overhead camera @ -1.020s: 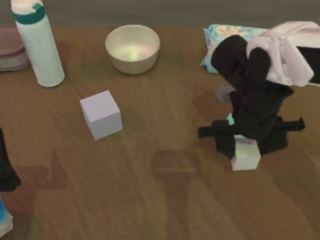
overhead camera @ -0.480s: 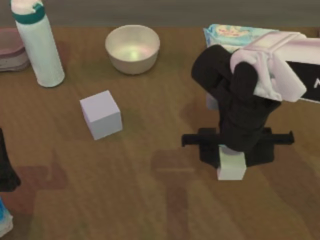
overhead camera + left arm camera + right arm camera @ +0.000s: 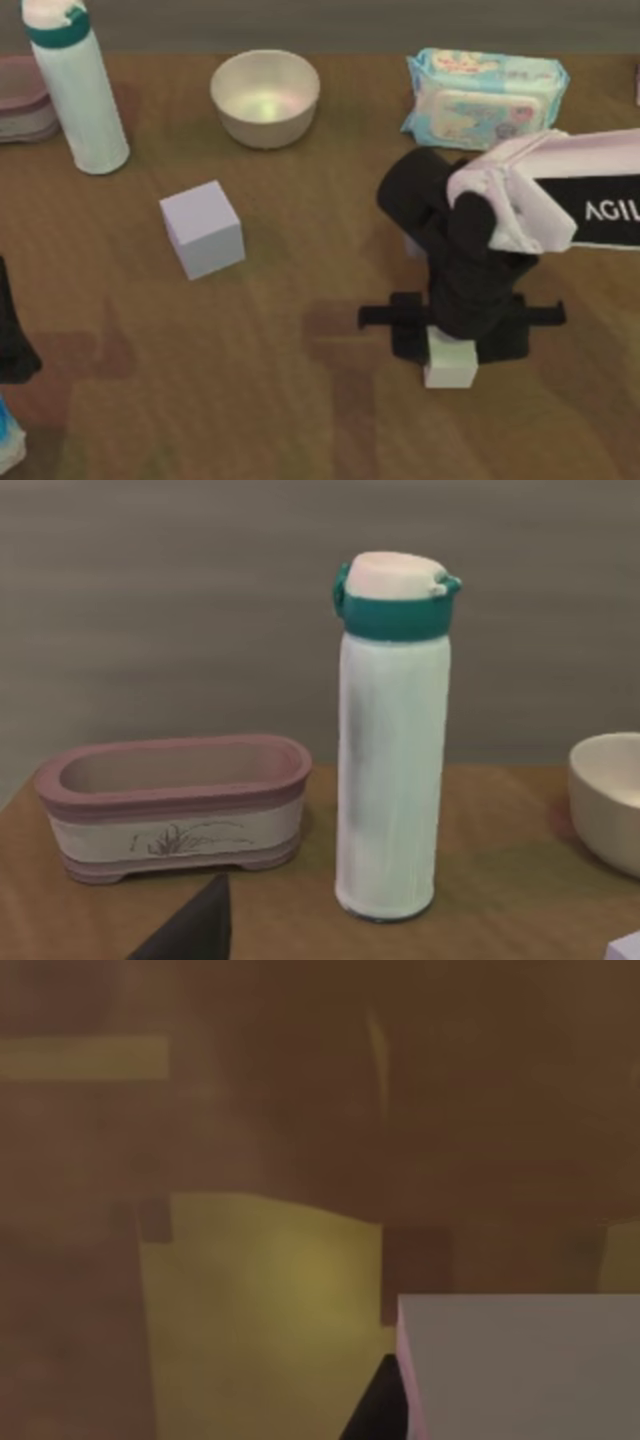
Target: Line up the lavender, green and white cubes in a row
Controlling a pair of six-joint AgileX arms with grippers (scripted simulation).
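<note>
The green cube cannot be found in any view; if it is on the table, the right arm's black wrist covers it in the top view. The right gripper (image 3: 450,345) hangs over the table's (image 3: 300,400) right-centre, and only the lower part of the white cube (image 3: 451,368) pokes out beneath it; the fingers themselves are hidden there by the wrist. In the right wrist view the cube (image 3: 520,1365) fills one corner as a flat pale grey face, cut off by the frame, with one dark finger (image 3: 378,1405) pressed against its edge, so the claw looks closed on the white cube, narrow, though the second finger is out of sight. The lavender cube (image 3: 202,229) sits alone and fully visible on the left half, a plain pale block with crisp edges, well apart from the white one, below the bowl (image 3: 265,97) and near the bottle (image 3: 75,90). A wipes pack (image 3: 485,93) lies at the far right edge. The left arm is parked at the table's left edge, mostly cut off; whether its claw is wide or narrow cannot be told. A pink planter (image 3: 172,805) stands beside the bottle.
</note>
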